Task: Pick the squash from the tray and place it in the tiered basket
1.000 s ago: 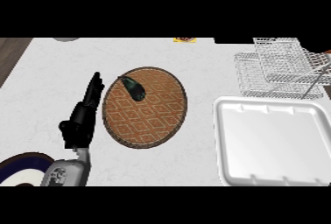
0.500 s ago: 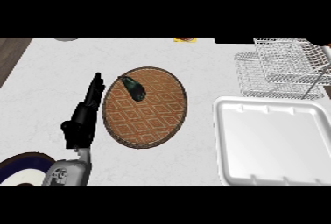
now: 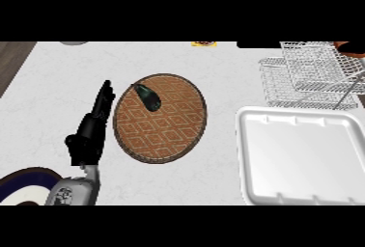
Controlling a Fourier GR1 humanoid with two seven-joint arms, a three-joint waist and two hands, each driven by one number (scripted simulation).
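just left of the tray's (image 3: 160, 144) rim, the left hand's (image 3: 89, 130) fingers (image 3: 104, 96) lie straight, holding nothing. an eggplant (image 3: 149, 98) sits at the tray's upper left edge. bare desk (image 3: 221, 72) separates the tray from the tiered basket (image 3: 310, 75) and white container (image 3: 303, 157).

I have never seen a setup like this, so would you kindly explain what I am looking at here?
This is the view from a humanoid robot's head, looking steeply down at a white kitchen counter. The black shape at the left is its left hand, fingers straight, holding nothing, beside a round brown patterned tray. A dark eggplant lies on the tray's upper part. A wire tiered basket stands at the upper right, with a white tray below it. The right hand is partly in view at the upper right edge.
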